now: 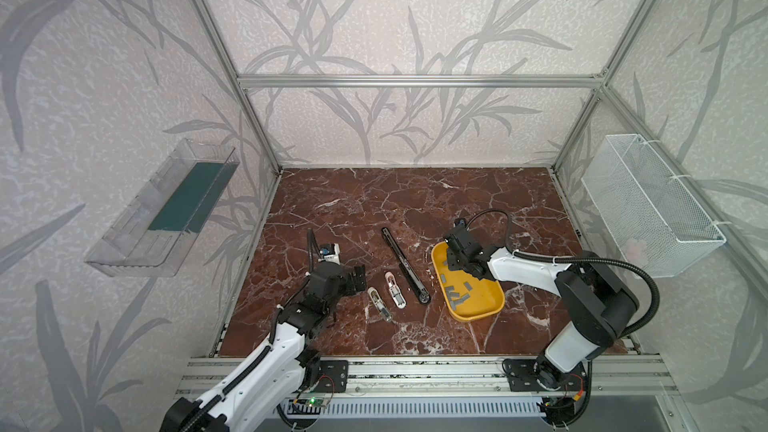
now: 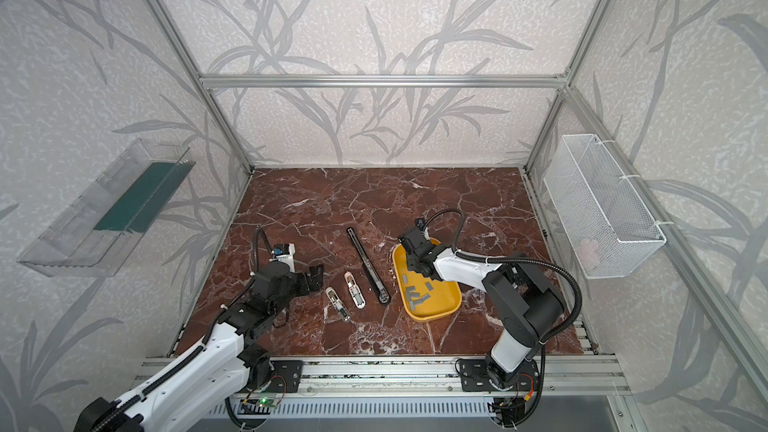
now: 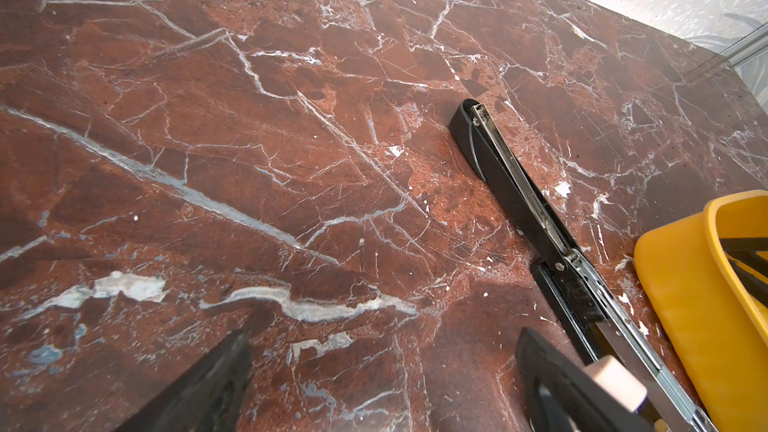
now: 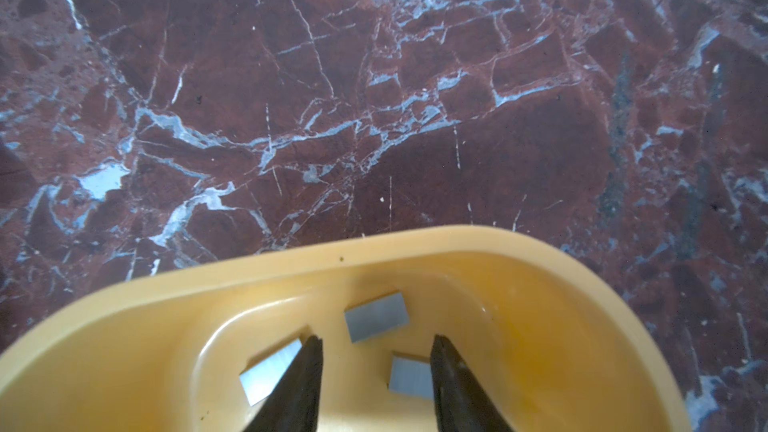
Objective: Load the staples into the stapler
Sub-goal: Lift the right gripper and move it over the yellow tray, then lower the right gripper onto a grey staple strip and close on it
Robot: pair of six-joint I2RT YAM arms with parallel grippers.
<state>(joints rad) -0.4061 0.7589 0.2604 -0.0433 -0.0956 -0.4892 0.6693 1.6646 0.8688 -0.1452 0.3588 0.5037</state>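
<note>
So the staples (image 1: 457,295) are all lying loose in the yellow tray (image 1: 486,305), right of center on the red marble table (image 1: 374,201). They're little grey strips, most of them bunched toward the near end of the tray.

The right gripper (image 1: 451,257) is down over the far end of the tray. In its wrist view the right gripper (image 4: 376,347) has its jaws parted with nothing pinched between them. One strip (image 4: 376,317) lies on the tray floor just past the tips. There's another strip beside each finger, and one of those is partly hidden behind a finger.

Just left of the tray is the long black stapler (image 1: 405,265), opened out flat and lying on a diagonal, with its metal channel facing up. Left of that, side by side, are two small staplers (image 1: 395,289), which look white with metal insides.

The left gripper (image 1: 359,280) hangs just left of the small ones. Its jaws are spread wide and holding nothing, and the wrist view shows only bare marble between the fingers (image 3: 216,384).
</note>
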